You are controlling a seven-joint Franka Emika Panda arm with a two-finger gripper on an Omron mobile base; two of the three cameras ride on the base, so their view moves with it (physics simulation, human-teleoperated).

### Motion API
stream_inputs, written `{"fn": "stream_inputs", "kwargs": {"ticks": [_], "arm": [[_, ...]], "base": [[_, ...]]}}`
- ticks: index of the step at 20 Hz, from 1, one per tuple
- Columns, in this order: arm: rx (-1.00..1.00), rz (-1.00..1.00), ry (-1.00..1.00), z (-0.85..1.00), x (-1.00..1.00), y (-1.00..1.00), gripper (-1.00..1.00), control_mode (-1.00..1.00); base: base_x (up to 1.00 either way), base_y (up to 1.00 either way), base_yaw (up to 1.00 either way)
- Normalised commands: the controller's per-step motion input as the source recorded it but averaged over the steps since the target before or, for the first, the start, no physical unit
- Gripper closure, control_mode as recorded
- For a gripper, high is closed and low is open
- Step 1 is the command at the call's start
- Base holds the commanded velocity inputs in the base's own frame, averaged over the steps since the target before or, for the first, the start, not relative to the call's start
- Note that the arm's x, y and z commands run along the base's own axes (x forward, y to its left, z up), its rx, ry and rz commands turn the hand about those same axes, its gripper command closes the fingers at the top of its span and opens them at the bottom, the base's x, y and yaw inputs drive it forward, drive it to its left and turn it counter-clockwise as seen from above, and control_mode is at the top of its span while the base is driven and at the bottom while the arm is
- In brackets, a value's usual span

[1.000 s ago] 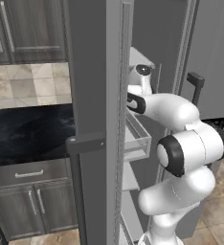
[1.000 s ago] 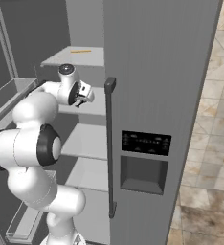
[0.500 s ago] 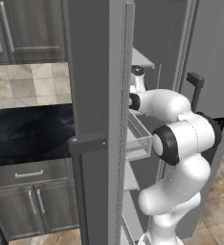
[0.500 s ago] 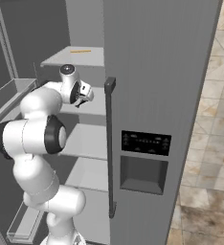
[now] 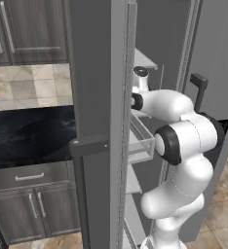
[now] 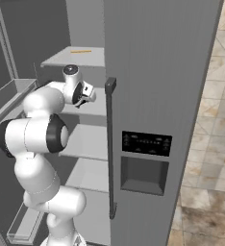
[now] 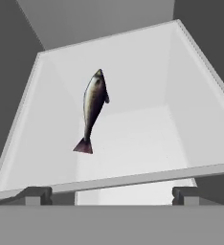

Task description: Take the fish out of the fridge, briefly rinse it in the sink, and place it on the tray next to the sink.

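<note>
With jaws fully open and empty, gripper [image 7: 112,194] hangs above the fish [image 7: 92,109], which lies on a white fridge [image 6: 157,86] shelf [image 7: 147,139]. Suggest: descend straight, centre over mid-body, close across narrow width, avoid tail.

Fish [image 7: 93,107] on shelf [image 7: 142,139] in fridge [image 6: 157,96]

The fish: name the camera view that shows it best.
The hand view: the fish lies whole on a white fridge shelf, head away, tail nearer. In both base views the arm and fridge hide it.
</note>
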Motion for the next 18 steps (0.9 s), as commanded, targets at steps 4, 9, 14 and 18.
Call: {"fn": "stream_inputs", "kwargs": {"ticks": [4,9,14,18], "arm": [[0.08,0.0,0.0,0.0,0.0,-0.33,-1.0,-1.0],[0.01,0.0,0.0,-0.11,0.0,0.12,-1.0,-1.0],[0.0,0.0,0.0,-0.24,0.19,0.47,-1.0,-1.0],[0.0,0.0,0.01,-0.21,0.31,0.37,-1.0,-1.0]], "base": [[0.0,0.0,0.0],[0.0,0.0,0.0],[0.0,0.0,0.0],[0.0,0.0,0.0]]}}
